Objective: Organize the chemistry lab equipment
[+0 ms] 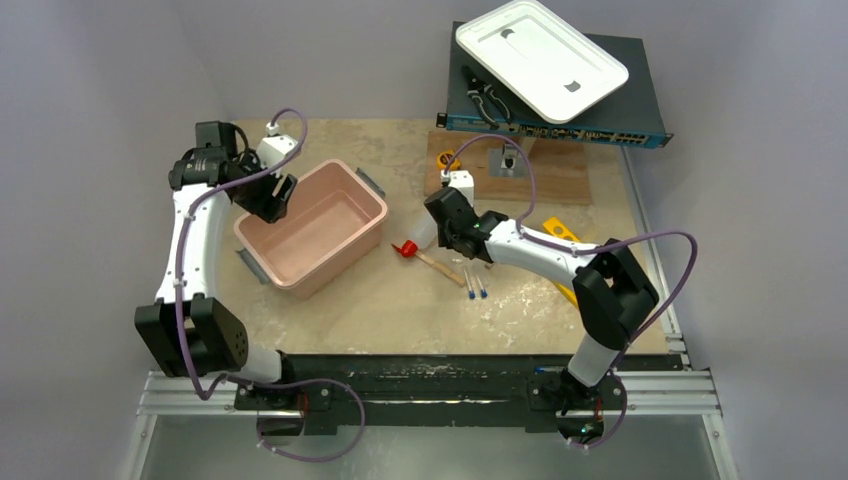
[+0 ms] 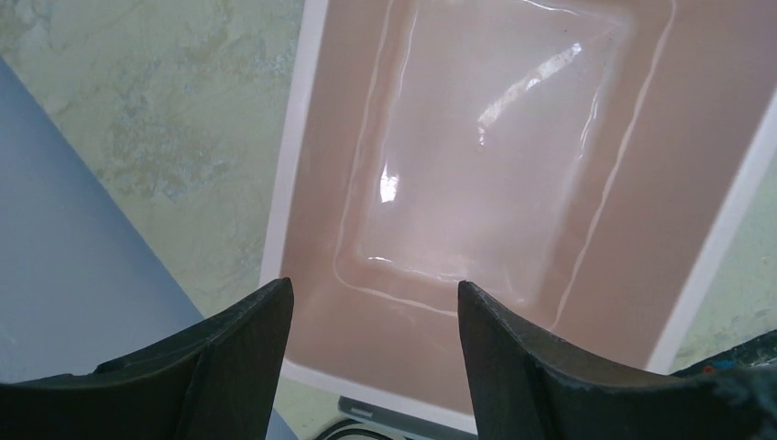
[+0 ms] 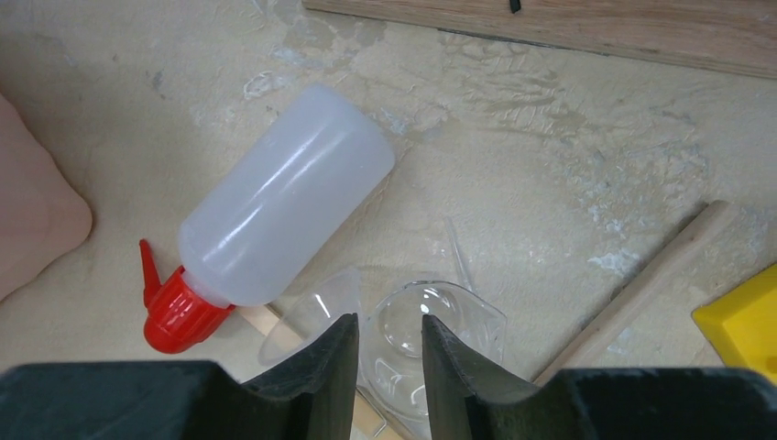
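Left jaws are hanging wide apart, empty, over the bin (image 2: 293, 137); right jaws are closing over a clear funnel (image 3: 431, 316) beside the bottle (image 3: 284, 197).

No text, label, brand or number is legible anywhere in view.

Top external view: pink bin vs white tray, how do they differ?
The pink bin is deep and sits on the table. The white tray is shallow and rests atop the black network switch. The bin is left of centre, the tray back right. Both are rectangular with rounded corners.
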Robot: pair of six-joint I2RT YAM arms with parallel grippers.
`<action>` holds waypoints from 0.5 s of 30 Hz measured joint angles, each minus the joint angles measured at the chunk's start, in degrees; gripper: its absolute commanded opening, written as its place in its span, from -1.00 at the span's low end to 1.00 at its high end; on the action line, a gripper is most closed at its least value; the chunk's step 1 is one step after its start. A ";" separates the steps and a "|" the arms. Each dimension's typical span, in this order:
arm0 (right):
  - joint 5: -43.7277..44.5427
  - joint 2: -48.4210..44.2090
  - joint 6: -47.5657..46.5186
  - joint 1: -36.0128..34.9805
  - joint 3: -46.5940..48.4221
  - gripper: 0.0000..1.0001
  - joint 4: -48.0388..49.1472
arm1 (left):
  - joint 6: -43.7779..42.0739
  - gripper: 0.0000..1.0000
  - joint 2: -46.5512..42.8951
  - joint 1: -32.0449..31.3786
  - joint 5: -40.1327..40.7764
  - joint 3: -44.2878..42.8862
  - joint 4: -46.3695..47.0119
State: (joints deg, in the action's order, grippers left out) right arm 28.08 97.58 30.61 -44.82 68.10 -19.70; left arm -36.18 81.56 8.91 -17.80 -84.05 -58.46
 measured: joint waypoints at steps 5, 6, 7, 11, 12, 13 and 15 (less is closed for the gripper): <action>0.20 1.20 -0.50 0.20 0.00 -0.57 0.46 | -0.52 0.32 3.34 0.50 0.66 1.03 1.60; 0.35 1.33 -0.59 0.20 0.00 -0.61 0.72 | -0.63 0.32 3.72 0.59 0.66 1.11 1.75; 0.44 1.42 -0.70 0.20 0.00 -0.64 0.92 | -0.85 0.32 4.09 0.70 0.63 1.22 2.01; 0.46 1.81 -0.90 0.22 0.00 -0.75 1.20 | -1.07 0.30 5.88 1.29 0.66 1.46 2.71; 0.46 2.16 -1.01 0.26 0.00 -0.79 1.20 | -1.11 0.29 6.62 1.55 0.63 1.46 3.02; 0.46 2.45 -1.11 0.26 0.00 -0.83 1.22 | -1.14 0.28 7.10 1.70 0.70 1.53 3.30; 0.46 2.97 -1.33 0.26 0.00 -0.90 1.25 | -1.16 0.27 8.04 2.10 0.76 2.14 4.28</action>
State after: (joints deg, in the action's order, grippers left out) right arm 28.53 100.55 29.28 -44.56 68.10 -18.46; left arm -37.34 89.60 11.00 -17.04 -81.91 -54.17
